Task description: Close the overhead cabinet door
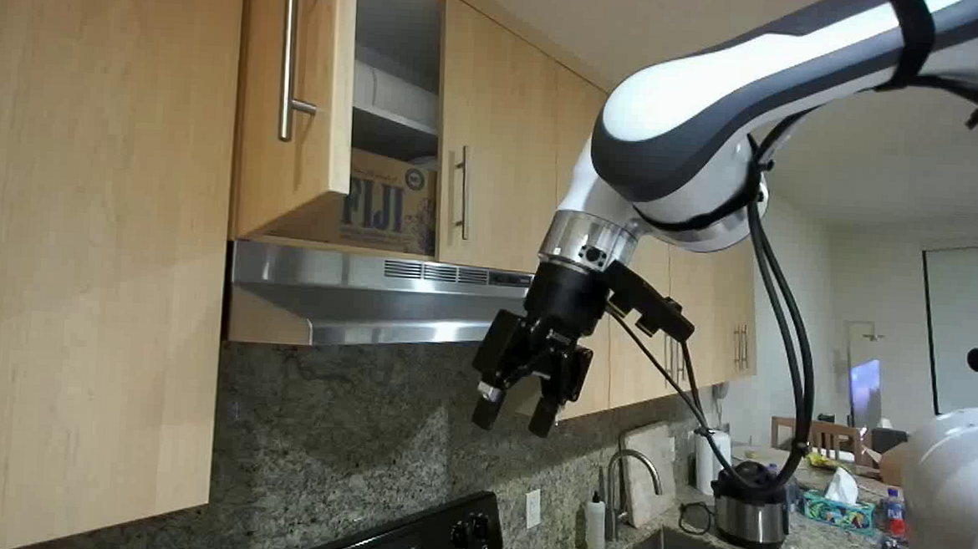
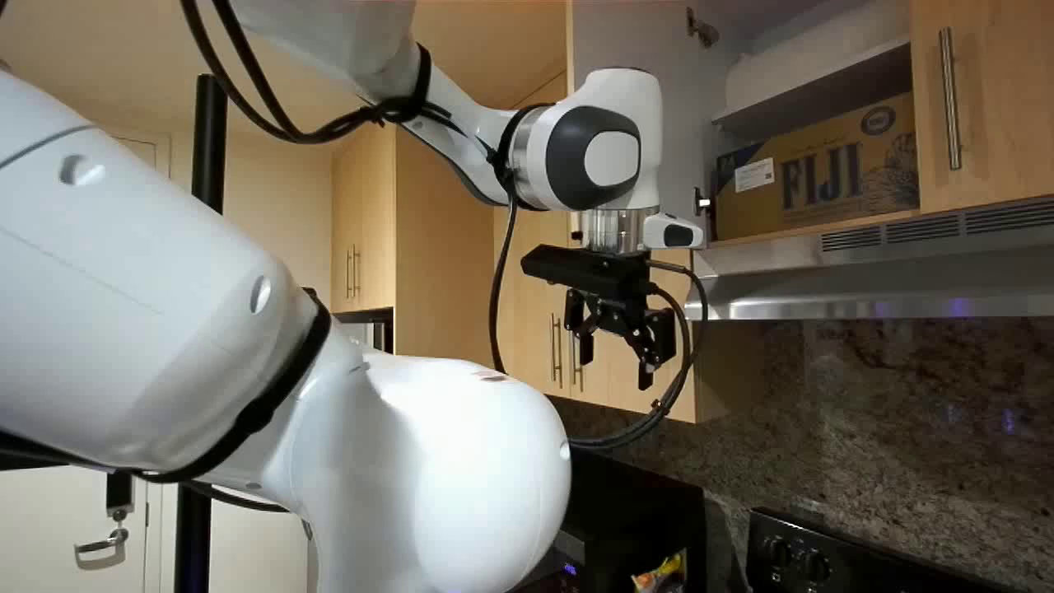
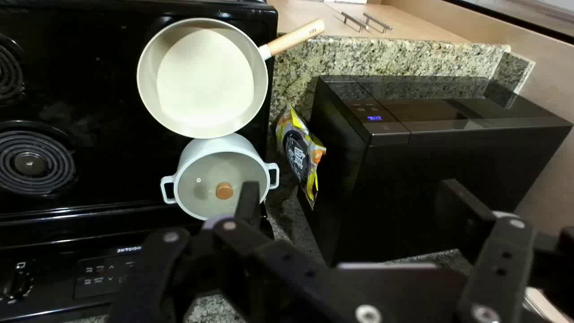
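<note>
The overhead cabinet door [image 1: 311,156] stands ajar above the range hood [image 1: 354,292], swung out so that a FIJI box [image 1: 388,202] inside the cabinet shows past its edge. I judge it a stiff, fairly light panel that should turn easily on its hinges [image 2: 701,29], though it may resist a little near the end; its flat, smooth wood looks likely to give little grip. The steel bar handle [image 1: 289,55] is the natural hold — or else a push on the outer face beside it, far from the hinges, for better leverage. The gripper [image 1: 515,416] hangs lower, well apart from the handle, pointing downward — its fingers [image 3: 249,204] spread wide with nothing held between them, and I see them touching nothing.
</note>
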### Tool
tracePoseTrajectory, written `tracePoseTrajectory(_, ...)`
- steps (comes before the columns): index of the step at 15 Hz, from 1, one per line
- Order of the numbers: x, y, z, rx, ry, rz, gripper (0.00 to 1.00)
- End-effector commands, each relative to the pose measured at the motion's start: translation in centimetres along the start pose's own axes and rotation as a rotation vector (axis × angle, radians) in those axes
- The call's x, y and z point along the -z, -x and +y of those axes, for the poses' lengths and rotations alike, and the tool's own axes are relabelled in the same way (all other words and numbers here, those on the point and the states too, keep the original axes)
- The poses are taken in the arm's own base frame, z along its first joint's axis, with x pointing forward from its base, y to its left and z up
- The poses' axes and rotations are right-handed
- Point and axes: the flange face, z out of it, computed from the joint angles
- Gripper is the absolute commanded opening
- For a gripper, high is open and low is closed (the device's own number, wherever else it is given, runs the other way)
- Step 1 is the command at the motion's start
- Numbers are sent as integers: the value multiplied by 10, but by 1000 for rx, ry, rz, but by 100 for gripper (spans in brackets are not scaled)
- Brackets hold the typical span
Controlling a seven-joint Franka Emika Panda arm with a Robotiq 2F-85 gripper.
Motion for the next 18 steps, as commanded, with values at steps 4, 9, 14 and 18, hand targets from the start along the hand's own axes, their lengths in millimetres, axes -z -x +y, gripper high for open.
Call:
tracePoseTrajectory(4, -27, 13, 8, -16, 8, -77, 100)
tracePoseTrajectory(9, -28, 12, 8, -17, 8, -80, 100)
tracePoseTrajectory(14, -28, 12, 8, -17, 8, -80, 100)
tracePoseTrajectory(18, -28, 12, 8, -17, 8, -80, 100)
